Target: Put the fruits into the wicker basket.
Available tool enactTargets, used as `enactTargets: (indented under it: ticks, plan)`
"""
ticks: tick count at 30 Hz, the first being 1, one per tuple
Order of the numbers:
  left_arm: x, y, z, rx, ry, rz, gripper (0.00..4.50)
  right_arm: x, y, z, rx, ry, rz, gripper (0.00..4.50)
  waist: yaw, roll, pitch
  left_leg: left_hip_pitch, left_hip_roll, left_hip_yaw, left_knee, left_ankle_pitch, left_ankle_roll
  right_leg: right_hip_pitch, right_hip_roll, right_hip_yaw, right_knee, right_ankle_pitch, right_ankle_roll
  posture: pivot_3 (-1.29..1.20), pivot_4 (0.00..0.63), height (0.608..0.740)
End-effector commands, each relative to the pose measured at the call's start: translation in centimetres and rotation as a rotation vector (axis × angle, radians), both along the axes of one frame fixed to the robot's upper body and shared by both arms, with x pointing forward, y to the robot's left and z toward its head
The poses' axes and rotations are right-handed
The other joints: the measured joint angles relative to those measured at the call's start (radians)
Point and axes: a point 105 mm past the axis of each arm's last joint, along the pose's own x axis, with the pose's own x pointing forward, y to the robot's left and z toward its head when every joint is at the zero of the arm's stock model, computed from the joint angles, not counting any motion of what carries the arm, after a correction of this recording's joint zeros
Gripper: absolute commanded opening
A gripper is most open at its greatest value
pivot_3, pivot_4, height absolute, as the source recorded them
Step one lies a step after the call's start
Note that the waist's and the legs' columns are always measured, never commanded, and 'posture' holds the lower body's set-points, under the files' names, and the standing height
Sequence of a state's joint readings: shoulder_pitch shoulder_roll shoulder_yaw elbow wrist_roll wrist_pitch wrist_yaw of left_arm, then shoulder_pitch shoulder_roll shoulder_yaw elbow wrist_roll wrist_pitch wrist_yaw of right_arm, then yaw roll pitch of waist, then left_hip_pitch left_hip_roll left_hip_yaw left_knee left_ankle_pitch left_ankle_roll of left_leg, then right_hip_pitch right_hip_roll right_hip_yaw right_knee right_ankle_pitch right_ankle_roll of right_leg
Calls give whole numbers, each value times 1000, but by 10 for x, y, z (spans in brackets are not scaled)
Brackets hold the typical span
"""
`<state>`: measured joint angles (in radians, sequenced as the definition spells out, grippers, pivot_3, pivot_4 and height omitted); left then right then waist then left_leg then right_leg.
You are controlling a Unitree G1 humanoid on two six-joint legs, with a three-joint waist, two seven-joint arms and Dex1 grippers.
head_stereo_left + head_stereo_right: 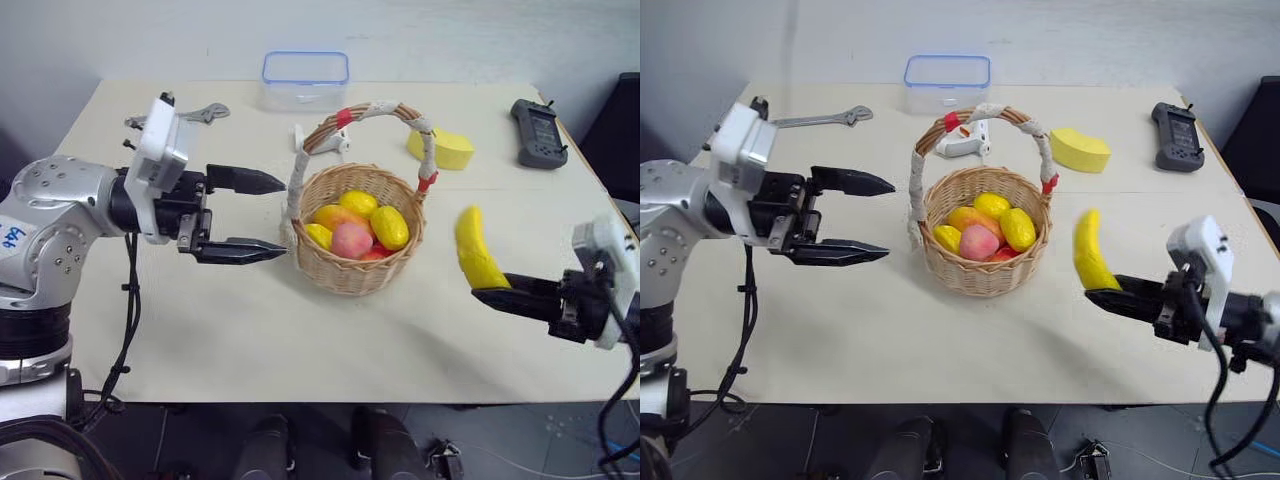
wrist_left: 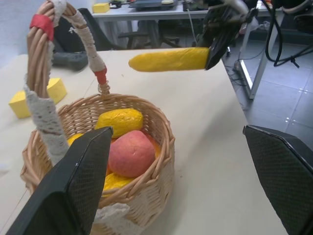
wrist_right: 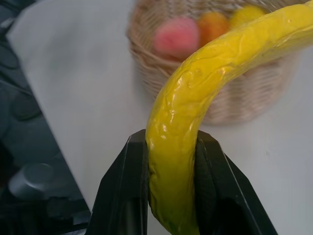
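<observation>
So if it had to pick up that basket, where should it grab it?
Probably at the top of the arched handle, coming down from above. The wicker basket stands upright and the handle's arch rises clear over the fruits, leaving room for fingers on either side; the rim is wide by comparison.

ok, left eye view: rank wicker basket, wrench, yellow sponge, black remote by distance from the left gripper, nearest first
1. wicker basket: right beside the left gripper, on its inner side.
2. wrench: behind the gripper, toward the table's far edge.
3. yellow sponge: beyond the basket, far side.
4. black remote: far right corner.
</observation>
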<state>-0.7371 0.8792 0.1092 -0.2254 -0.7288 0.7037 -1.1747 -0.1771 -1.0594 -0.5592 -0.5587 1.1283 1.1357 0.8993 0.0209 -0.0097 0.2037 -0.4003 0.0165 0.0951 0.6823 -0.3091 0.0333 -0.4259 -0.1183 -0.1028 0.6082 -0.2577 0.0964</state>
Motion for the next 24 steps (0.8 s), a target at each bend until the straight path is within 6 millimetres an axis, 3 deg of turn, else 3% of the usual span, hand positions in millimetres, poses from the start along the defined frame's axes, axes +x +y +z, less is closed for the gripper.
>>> enactTargets:
  ticks: [1, 7, 12, 14, 19, 24]
  plan:
    - [-6, 0, 11, -3, -56, -3, 4500, 3, 22, 9, 20, -2, 108, 752, 1, 0, 0, 0, 0, 0, 0, 1, -1, 0, 0, 0, 0, 0, 0, 0, 150, 740]
    - [-8, -2, 13, -5, -74, 5, 4500, 50, 61, 21, 52, -83, 113, 752, 0, 0, 0, -3, 0, 0, 0, 1, -3, -3, 0, 0, 2, 0, 0, 0, 150, 740]
    - [-9, -2, 12, -9, -82, 13, 4500, 84, 93, 16, 44, -83, 57, 752, -3, 0, 0, -4, 0, 2, 1, 2, -3, -4, 0, 0, 3, 1, 0, 0, 150, 740]
    - [-9, -3, 12, -11, -85, 16, 4500, 95, 97, 15, 30, -105, 11, 1488, 0, 0, 0, -5, 0, 1, 1, 2, -3, -4, 0, -1, 3, 1, 0, 0, 150, 740]
    - [-10, -2, 11, -15, -82, 20, 4500, 89, 96, 25, 41, -165, 6, 3119, 1, 0, 0, -6, -1, 2, 1, 1, -3, -4, 0, -1, 3, 1, 1, 0, 150, 740]
    - [-10, -3, 11, -22, -77, 15, 4500, 60, 65, 39, 51, -202, -4, 3119, 5, 0, 0, -6, 0, 1, 1, 1, -3, -4, 0, -2, 2, 1, 1, 0, 150, 740]
